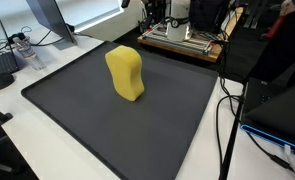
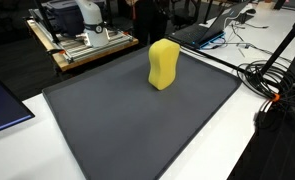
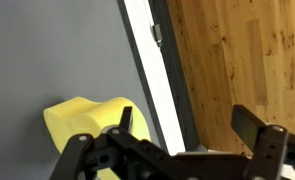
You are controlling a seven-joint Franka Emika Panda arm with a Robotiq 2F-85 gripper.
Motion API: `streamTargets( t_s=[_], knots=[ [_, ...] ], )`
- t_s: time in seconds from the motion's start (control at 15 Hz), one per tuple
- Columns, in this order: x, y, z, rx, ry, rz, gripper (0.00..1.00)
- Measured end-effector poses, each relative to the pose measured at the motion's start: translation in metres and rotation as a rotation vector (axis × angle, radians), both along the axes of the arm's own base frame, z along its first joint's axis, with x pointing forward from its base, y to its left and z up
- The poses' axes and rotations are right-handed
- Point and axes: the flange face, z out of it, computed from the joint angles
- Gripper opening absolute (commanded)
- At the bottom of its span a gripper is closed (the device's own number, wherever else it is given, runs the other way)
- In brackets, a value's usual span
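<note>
Gripper (image 3: 192,140) hangs with jaws wide apart and empty, off to one side of the yellow, wavy foam block (image 1: 125,73) standing upright on the dark grey mat (image 1: 87,120). I'd centre over its narrow waist before lowering.

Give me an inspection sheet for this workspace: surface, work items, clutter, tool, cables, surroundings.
Surface: dark grey mat lying flat on a white table.
Job's things: yellow foam block, standing upright on the mat.
Clutter: nothing seen on the mat.
Grippers: tool open, holding nothing; in the wrist view the block sits by one finger, contact unclear.
Cables: black cables bundled on the table beside the mat.
Surroundings: wooden platform behind the mat, monitor, laptop.
</note>
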Motion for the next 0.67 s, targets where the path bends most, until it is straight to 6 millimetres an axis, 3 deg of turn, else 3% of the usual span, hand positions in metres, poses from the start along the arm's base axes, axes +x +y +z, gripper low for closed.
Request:
streamTargets(
  t_s=[0.27,0.67],
  knots=[
    [0.0,0.021,-0.011,-0.052,0.103,-0.037,1.0],
    [0.004,0.035,-0.001,-0.054,0.173,-0.121,1.0]
  ],
)
